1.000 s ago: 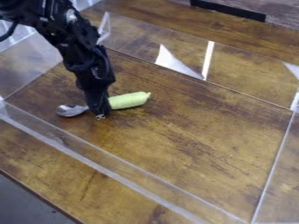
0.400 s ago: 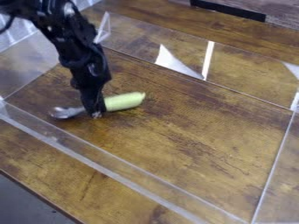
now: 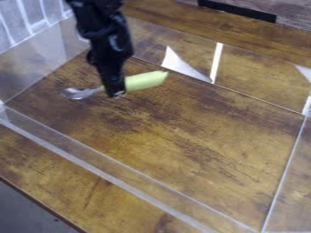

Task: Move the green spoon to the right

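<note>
The green spoon (image 3: 144, 81) has a thick light yellow-green handle pointing right and a shiny metal bowl at its left end. It hangs a little above the wooden table, roughly level. My black gripper (image 3: 115, 90) comes down from the upper left and is shut on the spoon near where the handle meets the bowl. The fingers hide part of the spoon's handle.
A clear plastic wall (image 3: 122, 182) rings the wooden work surface (image 3: 195, 136), with its front edge running diagonally along the lower left and another side at the right. Bright reflections (image 3: 201, 62) sit on the far transparent panel behind the spoon.
The gripper has lifted the spoon off the table and carried it up and slightly right in the picture. The jaws stayed shut on it throughout.
</note>
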Action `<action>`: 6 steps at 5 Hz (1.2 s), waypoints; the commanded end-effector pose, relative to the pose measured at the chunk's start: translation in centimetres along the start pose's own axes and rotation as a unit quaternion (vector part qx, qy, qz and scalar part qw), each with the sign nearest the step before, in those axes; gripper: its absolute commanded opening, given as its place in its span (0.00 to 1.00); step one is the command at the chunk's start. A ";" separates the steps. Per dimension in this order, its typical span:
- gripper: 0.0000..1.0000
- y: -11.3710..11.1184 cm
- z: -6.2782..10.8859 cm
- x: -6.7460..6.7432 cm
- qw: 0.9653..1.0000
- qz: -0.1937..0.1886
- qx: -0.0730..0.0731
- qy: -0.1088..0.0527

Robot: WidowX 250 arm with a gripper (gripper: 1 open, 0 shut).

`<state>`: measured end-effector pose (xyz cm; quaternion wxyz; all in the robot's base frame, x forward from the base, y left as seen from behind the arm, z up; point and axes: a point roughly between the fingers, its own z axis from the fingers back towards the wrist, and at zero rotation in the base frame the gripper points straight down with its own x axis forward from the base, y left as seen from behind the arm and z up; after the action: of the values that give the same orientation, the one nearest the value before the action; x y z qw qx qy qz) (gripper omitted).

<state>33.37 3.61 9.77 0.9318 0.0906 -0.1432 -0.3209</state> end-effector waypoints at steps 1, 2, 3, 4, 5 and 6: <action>0.00 -1.2 4.4 3.9 0.998 -0.010 0.035 -0.042; 0.00 -3.8 5.4 6.5 0.998 -0.021 0.031 -0.056; 0.00 -6.8 5.1 9.0 0.997 -0.033 0.017 -0.071; 0.00 -9.7 4.3 10.5 0.996 -0.030 0.006 -0.083; 0.00 -10.8 2.4 11.2 0.996 -0.027 -0.004 -0.083; 0.00 -8.6 0.7 11.4 0.997 0.017 -0.007 -0.078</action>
<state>35.63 -10.50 8.20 0.9260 0.0550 -0.1773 -0.3287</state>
